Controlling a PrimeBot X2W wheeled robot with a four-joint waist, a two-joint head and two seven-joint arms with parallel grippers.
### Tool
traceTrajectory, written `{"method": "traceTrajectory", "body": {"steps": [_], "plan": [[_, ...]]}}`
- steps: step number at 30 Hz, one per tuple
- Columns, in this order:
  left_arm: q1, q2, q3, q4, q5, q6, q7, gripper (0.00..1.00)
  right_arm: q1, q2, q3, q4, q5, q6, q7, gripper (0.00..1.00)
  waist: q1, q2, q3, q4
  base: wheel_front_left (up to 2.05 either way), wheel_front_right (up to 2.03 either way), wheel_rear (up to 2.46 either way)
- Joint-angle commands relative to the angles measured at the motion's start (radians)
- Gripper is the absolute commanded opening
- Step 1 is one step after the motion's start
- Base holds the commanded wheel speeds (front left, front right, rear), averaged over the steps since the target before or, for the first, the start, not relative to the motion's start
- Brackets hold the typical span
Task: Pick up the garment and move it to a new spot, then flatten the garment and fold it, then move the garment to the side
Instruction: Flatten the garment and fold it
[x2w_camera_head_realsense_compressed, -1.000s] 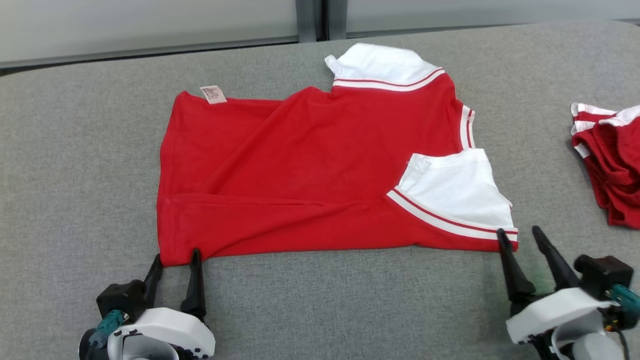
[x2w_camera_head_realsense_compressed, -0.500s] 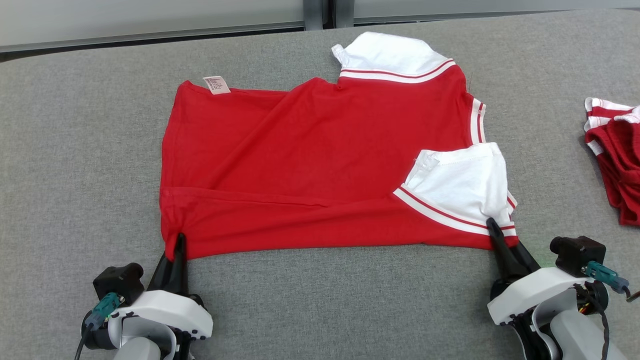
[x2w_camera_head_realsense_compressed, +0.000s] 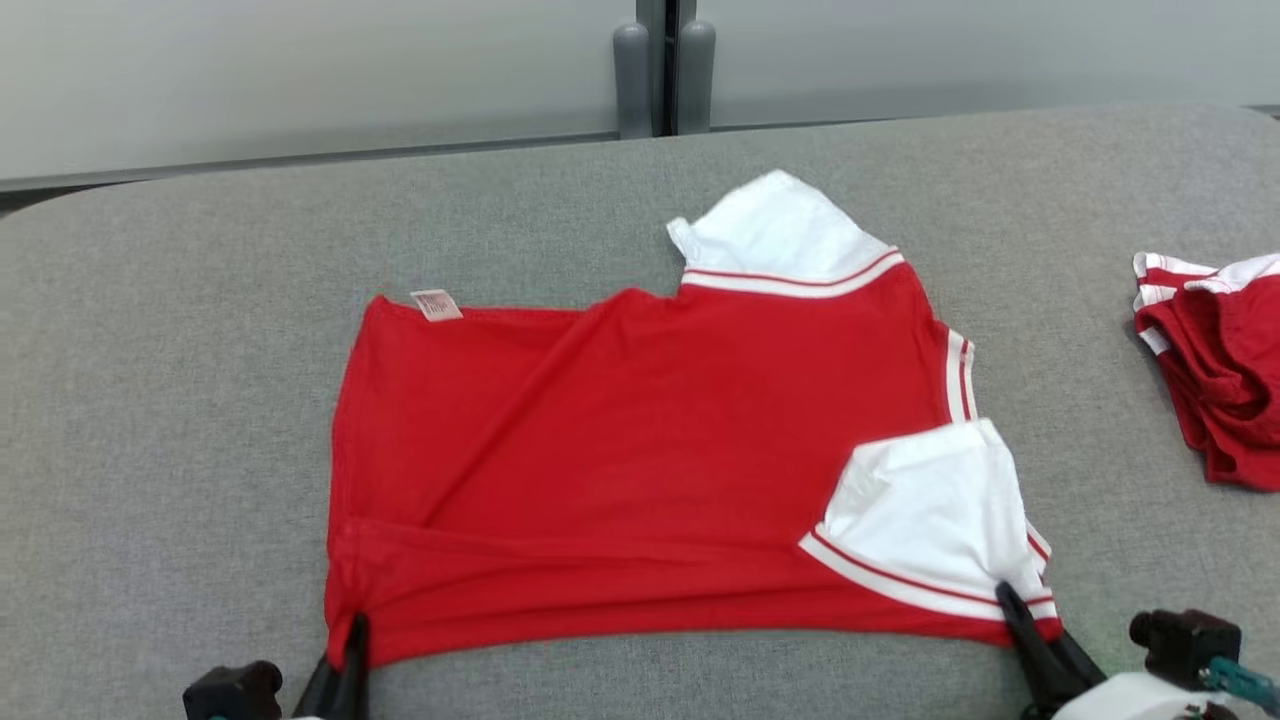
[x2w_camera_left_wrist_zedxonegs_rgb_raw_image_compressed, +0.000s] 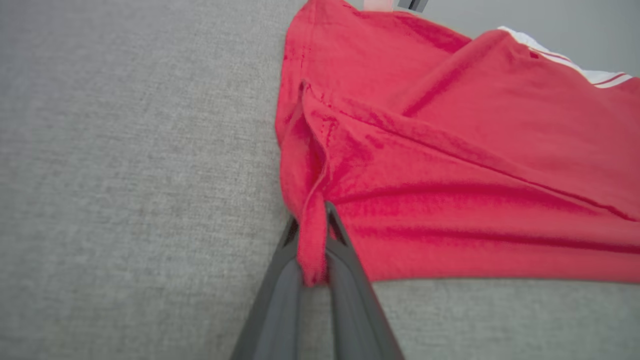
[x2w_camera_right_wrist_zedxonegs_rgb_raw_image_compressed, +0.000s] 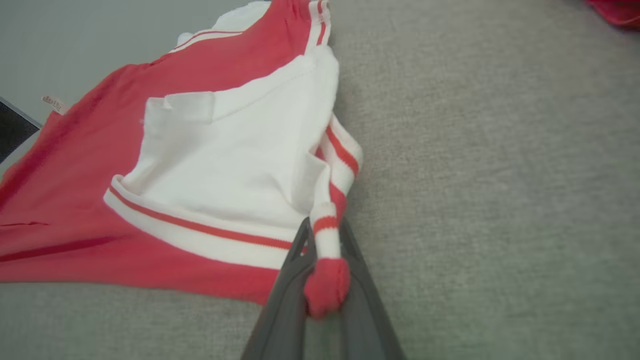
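The garment (x2w_camera_head_realsense_compressed: 640, 450) is a red shirt with white, red-striped sleeves, lying mostly flat on the grey table (x2w_camera_head_realsense_compressed: 150, 400). My left gripper (x2w_camera_head_realsense_compressed: 350, 635) is shut on its near left corner; in the left wrist view a strip of red hem (x2w_camera_left_wrist_zedxonegs_rgb_raw_image_compressed: 312, 240) is pinched between the two dark fingers (x2w_camera_left_wrist_zedxonegs_rgb_raw_image_compressed: 280, 300). My right gripper (x2w_camera_head_realsense_compressed: 1010, 605) is shut on the near right corner by the white sleeve (x2w_camera_head_realsense_compressed: 930, 520). In the right wrist view the garment (x2w_camera_right_wrist_zedxonegs_rgb_raw_image_compressed: 190, 165) has a red and white bunch of cloth (x2w_camera_right_wrist_zedxonegs_rgb_raw_image_compressed: 327, 270) squeezed between the fingers (x2w_camera_right_wrist_zedxonegs_rgb_raw_image_compressed: 285, 300).
A second red garment with white stripes (x2w_camera_head_realsense_compressed: 1220, 360) lies bunched at the table's right edge. A small pale label (x2w_camera_head_realsense_compressed: 437, 304) sticks out at the shirt's far left corner. A grey wall with a dark post (x2w_camera_head_realsense_compressed: 655, 70) runs behind the table.
Both grippers went from open beside the near corners to shut on them. The head camera then tilted up, so the shirt and grippers sit lower in the picture.
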Motion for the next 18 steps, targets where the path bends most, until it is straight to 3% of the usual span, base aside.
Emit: {"method": "traceTrajectory", "body": {"steps": [1, 5, 6, 7, 8, 18], "plan": [[0.024, 0.014, 0.007, -0.006, -0.011, 0.012, 0.009, 0.0, 0.033, -0.016, -0.013, 0.001, 0.0, -0.003, 0.009, 0.0, 0.0, 0.0, -0.019, 0.006, 0.0, 0.0, 0.0], [0.122, 0.006, -0.007, -0.093, -0.028, 0.035, 0.081, 0.0, 0.14, -0.007, -0.055, -0.069, -0.025, -0.003, 0.051, 0.0, 0.0, 0.0, -0.052, 0.009, 0.0, 0.0, 0.0], [0.135, 0.004, -0.008, -0.106, -0.029, 0.041, 0.091, 0.0, 0.151, -0.007, -0.066, -0.082, -0.039, -0.003, 0.05, 0.26, 0.0, 0.0, -0.057, 0.008, 0.0, 0.0, 0.0], [0.147, 0.001, -0.007, -0.115, -0.032, 0.052, 0.103, 0.33, 0.158, -0.003, -0.077, -0.095, -0.046, -0.003, 0.053, 0.64, 0.0, 0.0, -0.062, 0.008, 0.0, 0.0, 0.0], [0.156, 0.0, -0.008, -0.127, -0.031, 0.058, 0.106, 1.0, 0.164, 0.0, -0.087, -0.107, -0.057, -0.003, 0.055, 1.0, 0.0, 0.0, -0.067, 0.007, 0.0, 0.0, 0.0], [0.105, 0.011, -0.002, -0.301, 0.064, 0.114, -0.044, 1.0, 0.141, 0.02, -0.228, -0.348, -0.22, -0.002, 0.013, 1.0, 0.0, 0.0, -0.096, 0.006, 0.0, 0.0, 0.0]]}}
